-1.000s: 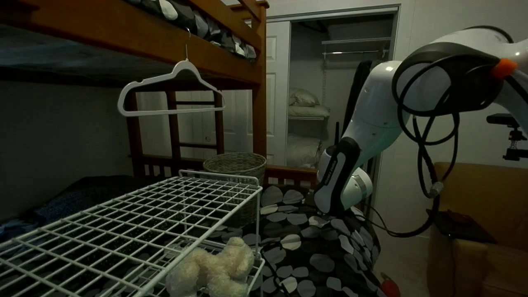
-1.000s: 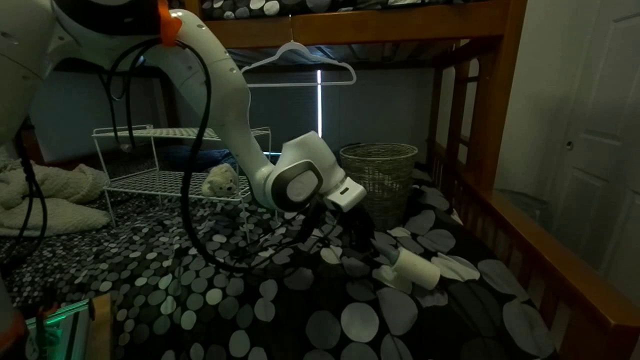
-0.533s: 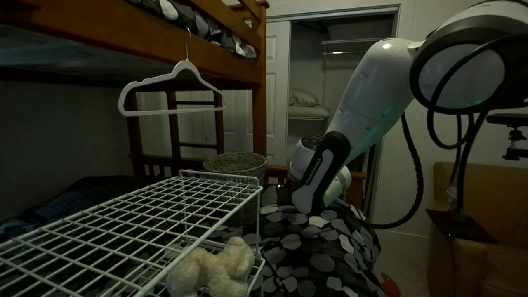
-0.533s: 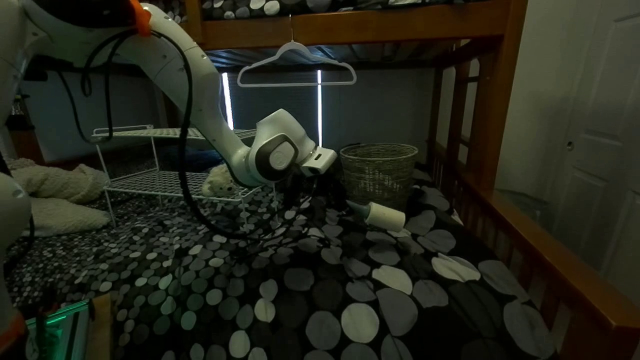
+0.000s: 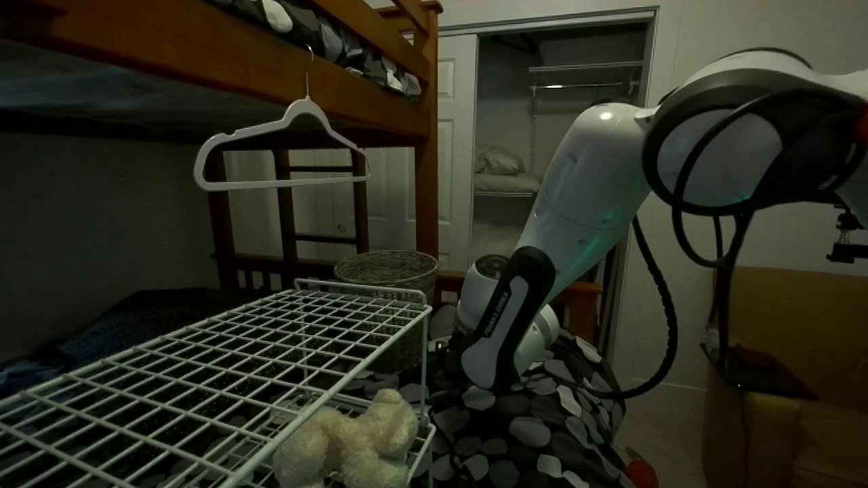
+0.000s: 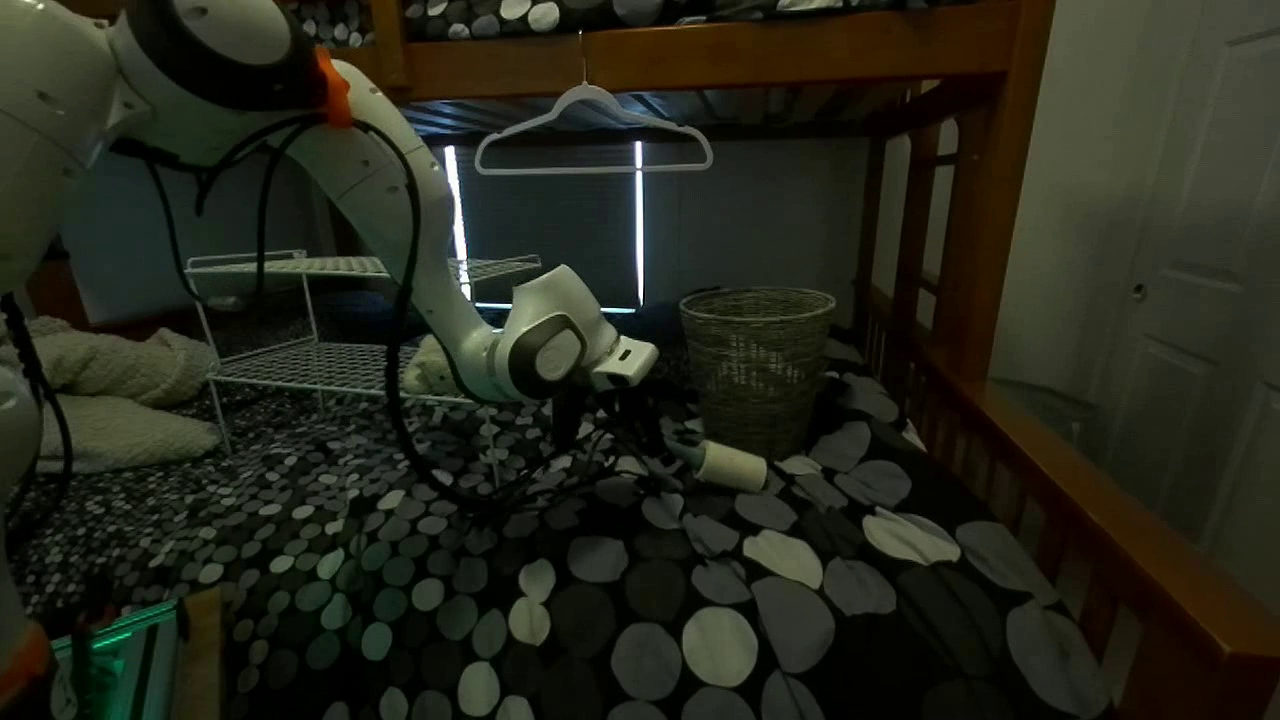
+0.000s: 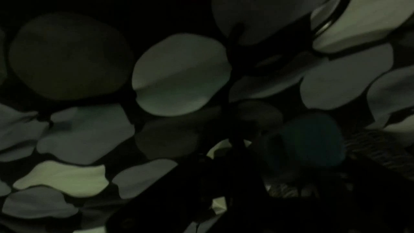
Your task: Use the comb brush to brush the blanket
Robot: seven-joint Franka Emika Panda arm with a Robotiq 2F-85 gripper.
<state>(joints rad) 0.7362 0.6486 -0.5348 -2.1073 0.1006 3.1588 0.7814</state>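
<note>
Both exterior views show the arm point(image 5: 597, 176) lower than half a second ago; in an exterior view the lint roller point(image 6: 733, 467) has come down close to the rumpled polka-dot blanket point(image 6: 690, 575), contact unclear. That blanket covers the lower bunk point(image 6: 1090, 505), bearing a wicker basket point(image 6: 757, 365) and a wire rack point(image 5: 339, 388). The shadowed gripper point(image 6: 648, 430) is clenched on the roller's handle.

In an exterior view the gripper point(image 6: 660, 435) is lost in shadow where the brush point(image 6: 733, 467) is held, and the fluffy toy point(image 6: 430, 366) is partly covered by the arm point(image 6: 350, 168). The brush's teal part point(image 7: 313, 140) is blurred in the wrist view. In both exterior views the blanket point(image 6: 720, 645) is cut off by the bottom edge; in an exterior view the wire rack point(image 5: 332, 394) is cropped at the left.
</note>
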